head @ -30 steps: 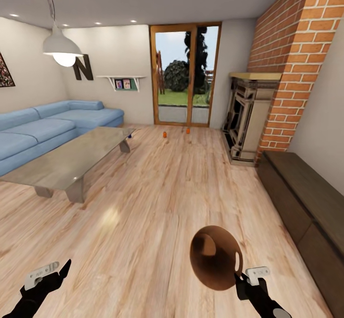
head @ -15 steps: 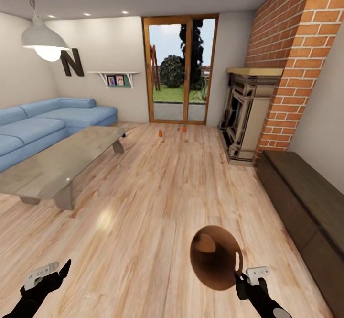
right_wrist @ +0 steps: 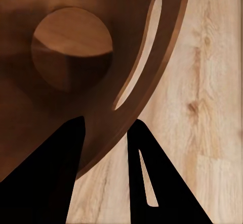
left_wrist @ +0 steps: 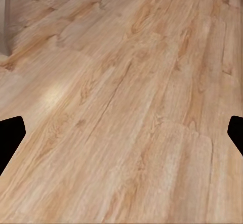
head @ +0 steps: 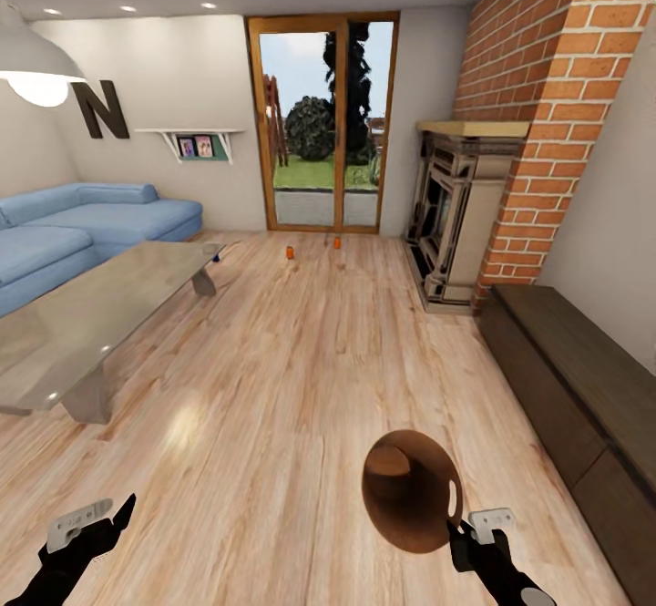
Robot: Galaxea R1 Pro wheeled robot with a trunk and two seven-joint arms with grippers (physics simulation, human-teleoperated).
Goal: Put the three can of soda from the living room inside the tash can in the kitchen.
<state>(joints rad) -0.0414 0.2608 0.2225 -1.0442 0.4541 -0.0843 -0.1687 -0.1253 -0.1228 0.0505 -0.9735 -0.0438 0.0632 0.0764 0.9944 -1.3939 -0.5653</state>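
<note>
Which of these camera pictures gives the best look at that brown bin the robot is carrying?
The head view: the whole trash can shows tilted, held by the right gripper. The right wrist view shows its inside close up.

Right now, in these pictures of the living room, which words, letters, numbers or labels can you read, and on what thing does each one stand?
"N": one large dark letter mounted on the pale wall, above the wall shelf.
Framed pictures on that shelf: too small to read.
Two orange soda cans on the floor by the glass doors: labels too small to read.
Trash can: no text.
</note>
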